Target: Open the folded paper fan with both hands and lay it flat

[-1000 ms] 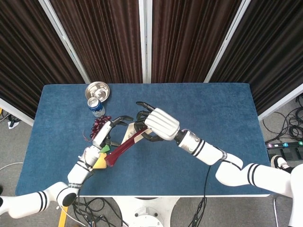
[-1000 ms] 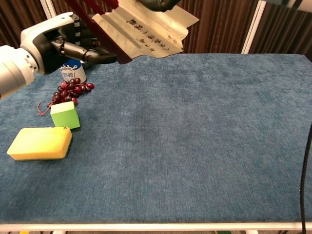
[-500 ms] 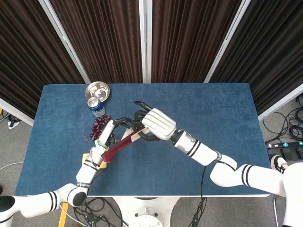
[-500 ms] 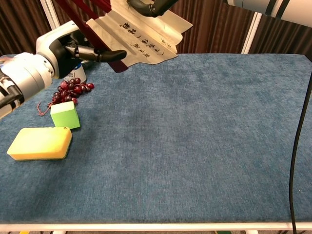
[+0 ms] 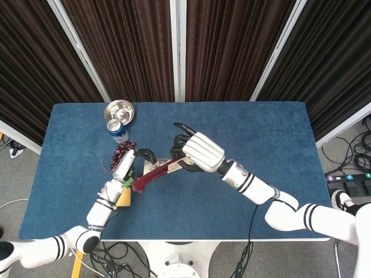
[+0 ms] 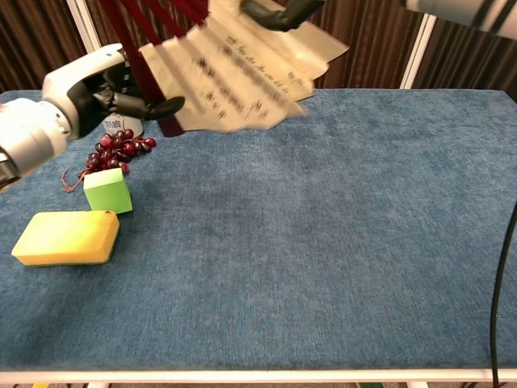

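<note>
The paper fan (image 6: 242,74) is held in the air above the table's left half, partly spread, its cream leaf with black writing blurred. Its dark red sticks (image 5: 156,172) run from lower left to upper right in the head view. My left hand (image 6: 85,93) grips the red outer stick near the fan's lower end. My right hand (image 5: 201,152) holds the fan's upper edge; the chest view shows only its dark fingers (image 6: 279,12) at the top edge. The fan hangs well above the blue table (image 6: 339,242).
At the left lie a yellow sponge (image 6: 66,238), a green cube (image 6: 107,191) and a bunch of grapes (image 6: 113,152). A drinks can (image 5: 117,131) and a metal bowl (image 5: 120,111) stand at the back left.
The fan's leaf has spread wider. My right hand has barely moved, and my left hand has come down a little with the red stick.
</note>
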Controlling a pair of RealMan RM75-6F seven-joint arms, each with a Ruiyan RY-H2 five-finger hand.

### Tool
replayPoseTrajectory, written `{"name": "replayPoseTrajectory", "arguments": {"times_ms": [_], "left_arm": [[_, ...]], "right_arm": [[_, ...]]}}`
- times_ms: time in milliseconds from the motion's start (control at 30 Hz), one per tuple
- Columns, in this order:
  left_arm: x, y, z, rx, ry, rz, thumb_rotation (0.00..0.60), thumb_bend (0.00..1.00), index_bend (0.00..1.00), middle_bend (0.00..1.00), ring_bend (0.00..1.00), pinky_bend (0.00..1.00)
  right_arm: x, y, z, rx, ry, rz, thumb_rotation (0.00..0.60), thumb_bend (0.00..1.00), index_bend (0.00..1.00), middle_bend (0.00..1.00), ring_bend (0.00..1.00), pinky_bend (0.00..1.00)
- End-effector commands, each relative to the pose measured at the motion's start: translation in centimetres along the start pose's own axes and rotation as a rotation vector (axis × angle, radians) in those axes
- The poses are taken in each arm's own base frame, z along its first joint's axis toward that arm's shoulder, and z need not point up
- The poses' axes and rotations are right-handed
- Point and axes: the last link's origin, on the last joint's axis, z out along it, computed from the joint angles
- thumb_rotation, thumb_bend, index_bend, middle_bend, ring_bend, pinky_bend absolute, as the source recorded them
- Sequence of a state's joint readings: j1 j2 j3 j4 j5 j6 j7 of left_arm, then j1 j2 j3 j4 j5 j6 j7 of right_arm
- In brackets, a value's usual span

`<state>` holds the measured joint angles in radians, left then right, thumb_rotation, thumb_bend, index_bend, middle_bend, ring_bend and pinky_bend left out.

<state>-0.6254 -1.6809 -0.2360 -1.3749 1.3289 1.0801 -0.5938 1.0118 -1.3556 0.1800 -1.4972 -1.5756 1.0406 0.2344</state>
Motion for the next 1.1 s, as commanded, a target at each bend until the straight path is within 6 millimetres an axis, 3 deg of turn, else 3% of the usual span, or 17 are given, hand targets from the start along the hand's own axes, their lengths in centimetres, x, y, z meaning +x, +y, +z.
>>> {"name": "replayPoseTrajectory", "arguments": {"times_ms": [33,467,733,1100], "left_arm": [[1.2,-0.7,-0.7,0.020,-0.012,0.105,0.600,0.43,0.65,0.62,0.45,0.45],[5.6,-1.2,-2.3,0.076,0.071,0.420,0.600,0.43,0.64,0.61,0.46,0.45],[5.9,-0.3,-3.0,0.093,0.088,0.563,0.600,0.43,0.64,0.61,0.46,0.45],[5.7,0.8,-3.5,0.095,0.137,0.775,0.600,0.43,0.63,0.61,0.46,0.45]], "right_arm": [[0.5,0.4,-1.0,-0.007,0.011,-0.039,0.600,0.72,0.88,0.66,0.34,0.04],[3.1,2.1,-6.9,-0.061,0.072,-0.338,0.600,0.76,0.88,0.67,0.37,0.04],[2.8,2.1,-10.4,-0.108,0.104,-0.508,0.600,0.76,0.88,0.66,0.38,0.03],[1.1,1.7,-13.0,-0.141,0.140,-0.653,0.600,0.81,0.88,0.67,0.39,0.01]]}}
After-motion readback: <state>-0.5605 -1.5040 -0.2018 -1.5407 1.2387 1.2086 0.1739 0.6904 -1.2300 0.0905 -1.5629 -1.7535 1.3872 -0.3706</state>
